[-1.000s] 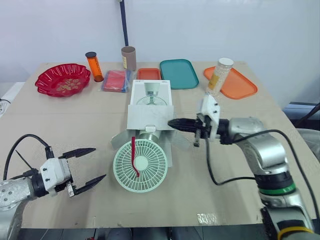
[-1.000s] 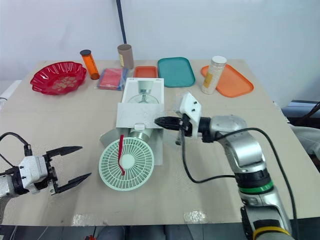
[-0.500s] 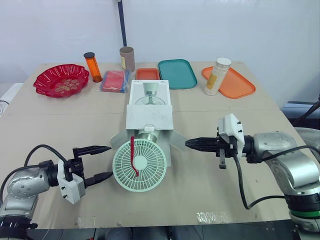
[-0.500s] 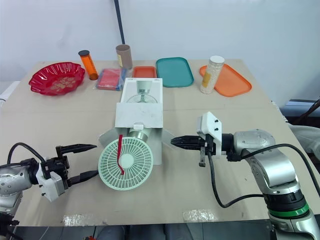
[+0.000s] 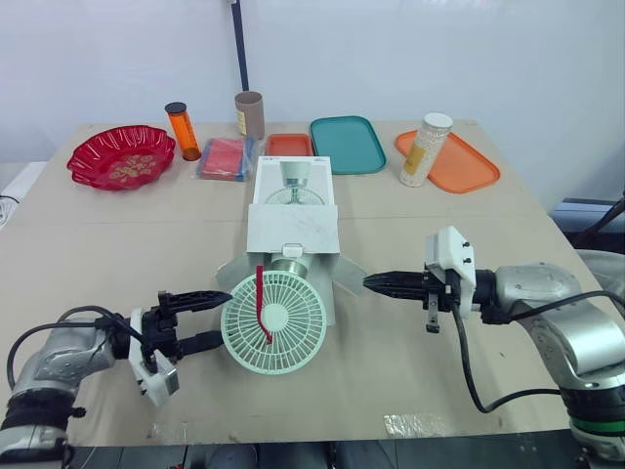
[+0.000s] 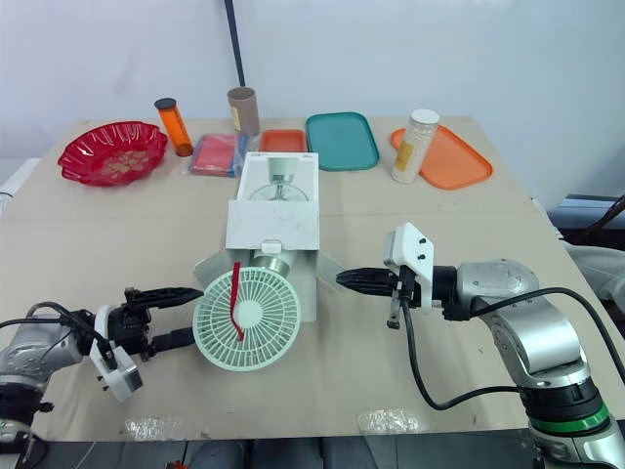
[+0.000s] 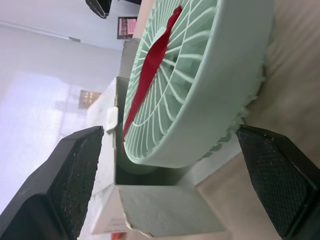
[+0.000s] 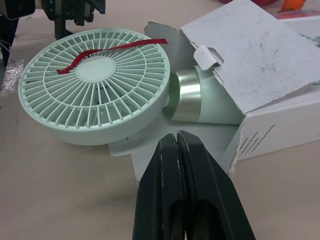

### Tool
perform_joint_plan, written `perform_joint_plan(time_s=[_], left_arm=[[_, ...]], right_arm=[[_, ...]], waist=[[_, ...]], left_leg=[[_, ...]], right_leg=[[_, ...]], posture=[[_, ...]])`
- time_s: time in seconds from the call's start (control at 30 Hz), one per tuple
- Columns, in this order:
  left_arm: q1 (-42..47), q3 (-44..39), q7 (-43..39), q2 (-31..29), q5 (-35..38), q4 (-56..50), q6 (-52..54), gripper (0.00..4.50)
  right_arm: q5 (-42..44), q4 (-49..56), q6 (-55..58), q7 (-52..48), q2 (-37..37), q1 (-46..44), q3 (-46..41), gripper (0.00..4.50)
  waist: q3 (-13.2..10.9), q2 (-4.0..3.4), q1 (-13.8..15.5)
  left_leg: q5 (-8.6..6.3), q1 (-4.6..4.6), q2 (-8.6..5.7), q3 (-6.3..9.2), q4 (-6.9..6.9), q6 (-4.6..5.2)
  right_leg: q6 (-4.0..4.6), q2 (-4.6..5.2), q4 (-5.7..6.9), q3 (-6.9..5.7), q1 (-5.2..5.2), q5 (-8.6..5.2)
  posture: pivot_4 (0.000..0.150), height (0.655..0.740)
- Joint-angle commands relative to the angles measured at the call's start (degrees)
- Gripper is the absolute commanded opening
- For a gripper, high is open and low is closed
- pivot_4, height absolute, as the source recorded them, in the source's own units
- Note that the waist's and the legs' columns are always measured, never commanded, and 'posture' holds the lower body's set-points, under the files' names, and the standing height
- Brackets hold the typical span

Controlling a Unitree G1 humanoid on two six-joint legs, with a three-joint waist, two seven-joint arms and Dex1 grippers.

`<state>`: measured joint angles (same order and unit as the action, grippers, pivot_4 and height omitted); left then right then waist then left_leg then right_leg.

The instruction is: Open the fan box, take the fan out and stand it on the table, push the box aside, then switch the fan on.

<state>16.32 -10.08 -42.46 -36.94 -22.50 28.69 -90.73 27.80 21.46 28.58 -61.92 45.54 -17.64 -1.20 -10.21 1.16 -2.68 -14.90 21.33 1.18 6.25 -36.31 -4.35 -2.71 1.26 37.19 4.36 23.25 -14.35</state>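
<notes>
A: Where's the fan (image 5: 273, 320)?

B: Mid-surface (image 5: 117, 244), toward the near edge. Its head pokes out of the open fan box (image 5: 293, 220) with the grille tilted up. Stem and base are inside the box. Long axis runs from near edge to far edge.

A: Grippers?

B: Left gripper (image 5: 225, 314) is spread, tips right at the head's left rim. In the left wrist view the head sits between its two fingers. Right gripper (image 5: 369, 283) is pressed together, pinching nothing. It points at the box's right flap, with a gap between. Left is nearer.

A: So what does the next move turn on?

B: My guess is closing on the rim, then pulling toward the near edge along that axis.

A: How does the fan look?

B: Pale green round caged head, a red ribbon (image 5: 261, 303) across the grille, a shiny metallic stem. The box is white with its flaps splayed.
</notes>
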Motion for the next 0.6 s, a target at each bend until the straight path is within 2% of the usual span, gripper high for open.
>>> perform_joint_plan(time_s=[0.03, 0.3, 0.5, 0.6], left_arm=[[0.45, -2.61, 4.21, 0.23, -6.53, -0.34, -1.77, 4.49], [1.05, -3.40, 17.04, 0.25, -21.98, 0.12, -1.77, 4.49], [1.70, -3.91, 29.77, 0.44, -35.98, -0.41, -1.65, 4.49], [1.82, -1.96, 39.44, -0.85, -43.46, -2.46, 0.88, 4.49]], right_arm=[[0.44, 2.30, -0.30, 0.72, 0.54, -0.39, -0.84, 0.00], [0.28, 3.15, 0.01, 2.04, 0.75, -0.21, -0.83, 0.00], [0.22, 4.40, 0.55, 3.37, 1.17, 1.06, -1.26, 0.00], [0.49, 4.94, 0.70, 3.78, 1.37, 1.61, -1.54, 0.00]], waist=[[0.00, 0.00, 0.00], [0.00, 0.00, 0.07], [0.04, 0.02, 0.11], [0.07, 0.03, 0.13]], left_leg=[[0.00, -0.01, 0.00, 0.00, 0.00, 0.00], [0.00, -0.03, -0.01, 0.02, -0.02, 0.00], [0.00, -0.04, -0.04, 0.03, -0.02, 0.00], [0.01, -0.05, -0.08, 0.04, -0.05, 0.00]], right_leg=[[0.00, 0.00, 0.02, 0.00, 0.00, 0.00], [-0.02, 0.01, 0.06, 0.00, -0.03, 0.02], [-0.04, 0.04, 0.08, -0.01, -0.06, 0.04], [-0.08, 0.08, 0.09, -0.01, -0.09, 0.07]], posture=[[0.150, 0.7400], [0.150, 0.7400], [0.150, 0.7400], [0.150, 0.7400]])
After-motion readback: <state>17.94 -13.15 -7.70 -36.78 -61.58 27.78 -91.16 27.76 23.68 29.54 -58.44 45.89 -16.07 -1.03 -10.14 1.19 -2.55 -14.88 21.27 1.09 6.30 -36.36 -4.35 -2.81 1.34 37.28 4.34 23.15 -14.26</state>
